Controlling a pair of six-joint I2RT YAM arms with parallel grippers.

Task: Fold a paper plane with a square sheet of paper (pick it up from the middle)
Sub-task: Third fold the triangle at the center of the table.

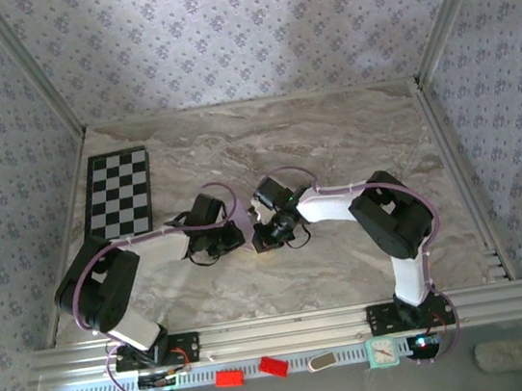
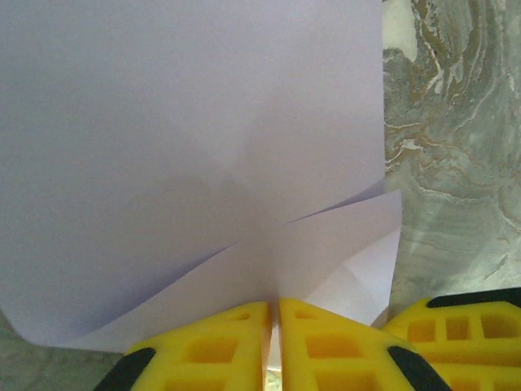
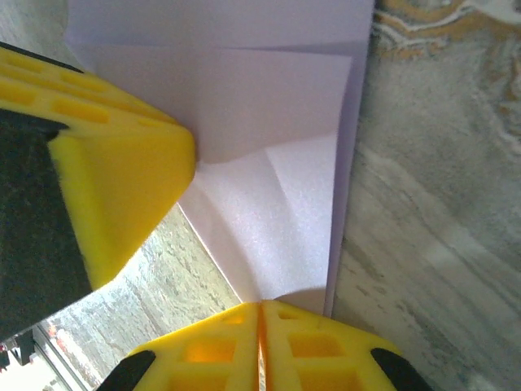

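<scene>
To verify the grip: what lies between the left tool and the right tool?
The folded lilac paper: the left tool and right tool both pinch it, and the right wrist view shows it spanning their gap.

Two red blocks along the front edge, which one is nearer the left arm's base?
The left red block, lying level just right of the left arm's base. The other red block is tilted and sits further right.

The folded sheet of paper (image 2: 163, 147) is plain pale lilac. The left gripper (image 2: 275, 314) and right gripper (image 3: 259, 314) are yellow with black. The bench (image 1: 350, 134) is marbled grey-beige, the far-left checkerboard (image 1: 120, 194) black-and-white, a near block (image 1: 229, 378) red.
</scene>
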